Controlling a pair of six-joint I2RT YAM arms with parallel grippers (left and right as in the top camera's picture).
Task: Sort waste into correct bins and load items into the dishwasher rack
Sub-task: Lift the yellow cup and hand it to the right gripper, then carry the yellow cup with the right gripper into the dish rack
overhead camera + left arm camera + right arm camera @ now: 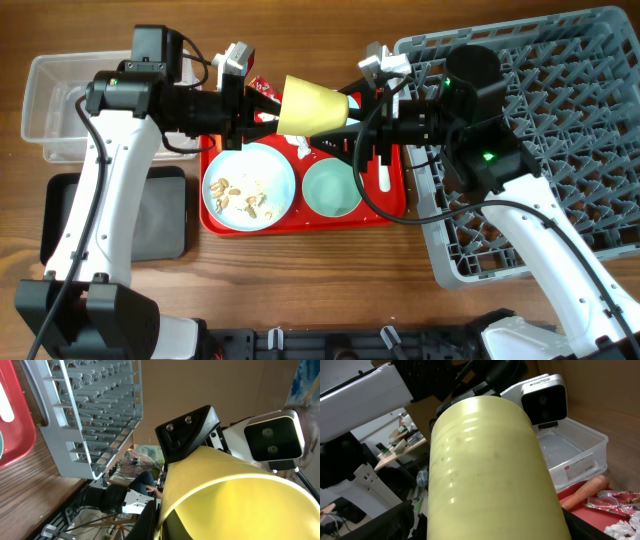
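The small yellow cup (312, 105) lies on its side in the air above the red serving tray (390, 212), held by my left gripper. My left gripper (262, 108) grips its wide rim, and the left wrist view (170, 520) shows a black finger against the rim of the cup (240, 495). My right gripper (352, 125) is open around the narrow end, with a black finger on each side of the cup (485, 470). On the tray sit a pale blue plate (250, 185) with beige crumbs, a pale green bowl (332, 188), a white spoon (384, 172), tissue (300, 148), a red wrapper (615, 500) and a carrot stub (584, 491).
The grey dishwasher rack (560, 120) fills the right side and also shows in the left wrist view (95, 415). The clear tub (55, 110) stands at the far left, with the black tray (160, 215) in front of it. The arms meet over the red tray.
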